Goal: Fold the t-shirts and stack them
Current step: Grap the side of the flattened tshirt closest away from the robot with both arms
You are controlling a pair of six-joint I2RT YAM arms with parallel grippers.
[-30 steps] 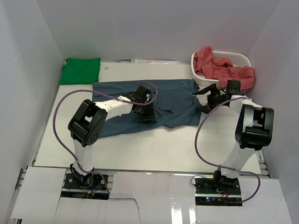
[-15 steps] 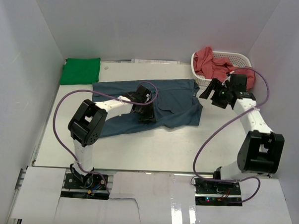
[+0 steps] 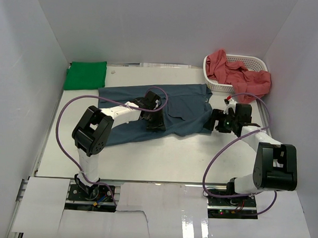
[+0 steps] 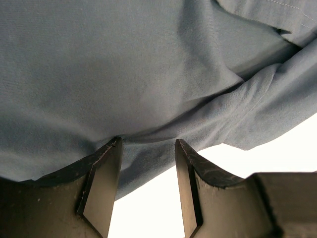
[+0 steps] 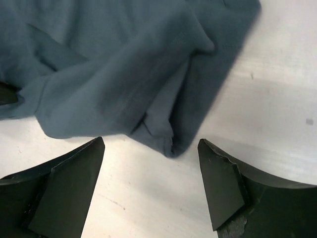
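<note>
When read from left to right in the overhead view, start at the far-left corner of the white table. Locate there the bright green soft-cloth t-shirt, folded into a compact rectangle.

Next, identify the slate blue soft-cloth short-sleeved t-shirt. Find it spread across the middle of the table, long axis running left to right, left end near the green one, right end creased and doubled over.

Note the left gripper at the near edge of this shirt, about mid-length. Check the left wrist view: gripper moderately spread, both fingers tipped against the blue cloth, nothing pinched. See cloth and bare table in the gap.

Proceed to the right gripper, low over the table just beside the shirt's near-right corner. Check the right wrist view: gripper spread wide, fingers clear of the fabric, nothing held. Note the folded corner of the blue shirt just ahead of the gap, with bare table between the fingertips.

Finish at the far-right corner: white perforated plastic basket holding bunched salmon red cloth t-shirts, part of the red cloth draped over the near-right rim.
</note>
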